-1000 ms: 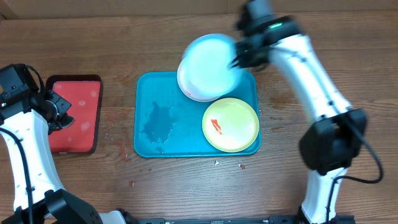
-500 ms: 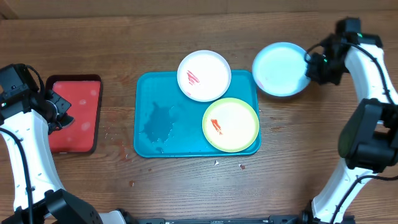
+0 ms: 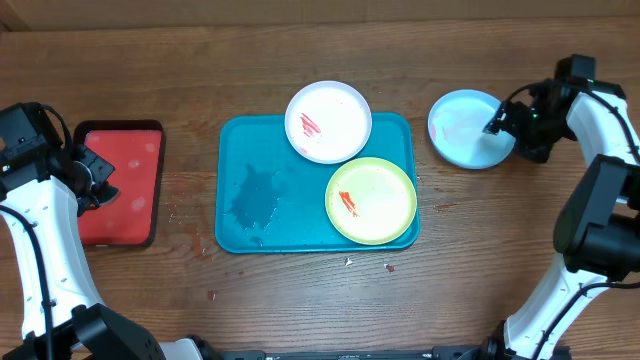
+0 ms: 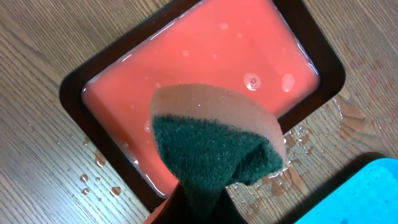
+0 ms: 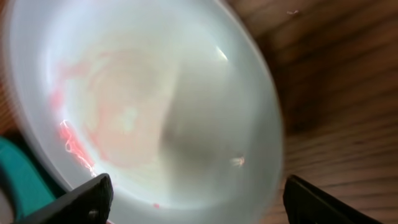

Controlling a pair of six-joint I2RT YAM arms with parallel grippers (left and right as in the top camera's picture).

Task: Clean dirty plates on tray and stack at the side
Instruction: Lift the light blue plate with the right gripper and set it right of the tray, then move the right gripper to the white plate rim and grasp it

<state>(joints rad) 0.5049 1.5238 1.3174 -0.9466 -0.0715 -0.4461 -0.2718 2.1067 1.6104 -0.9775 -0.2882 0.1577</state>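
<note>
Left tool (image 3: 97, 180) hangs over the small red tray (image 3: 130, 160) at the left of the surface (image 3: 200, 60), seen from overhead. The right tool (image 3: 505, 125) sits at the right rim of the pale blue plate (image 3: 462, 130), which lies flat on the wood just right of the teal tray (image 3: 250, 150), apart from it. The white plate (image 3: 328, 122) rests at the middle of the tray's far side, overlapping its far rim. The yellow-green plate (image 3: 371, 200) lies at the near right. Both carry red smears, and a wet patch (image 3: 255, 195) marks the tray's left half.

From the left wrist, that tool is clenched on a sponge (image 4: 214, 146), green scouring face toward the camera, above pink liquid in the red tray. Droplets dot the wood around it.

From the right wrist, the fingertips (image 5: 93, 196) stand wide apart and grip nothing. The blue plate fills the view beyond them, with faint pink traces on its face.

These plates look light and stiff, and probably slick when wet. The rim is the place to pinch — one finger under the lip, one inside. The white plate's overhang at the tray's far rim offers the easiest edge; the yellow-green one lies flat on the tray floor, so getting a finger under it looks harder.
</note>
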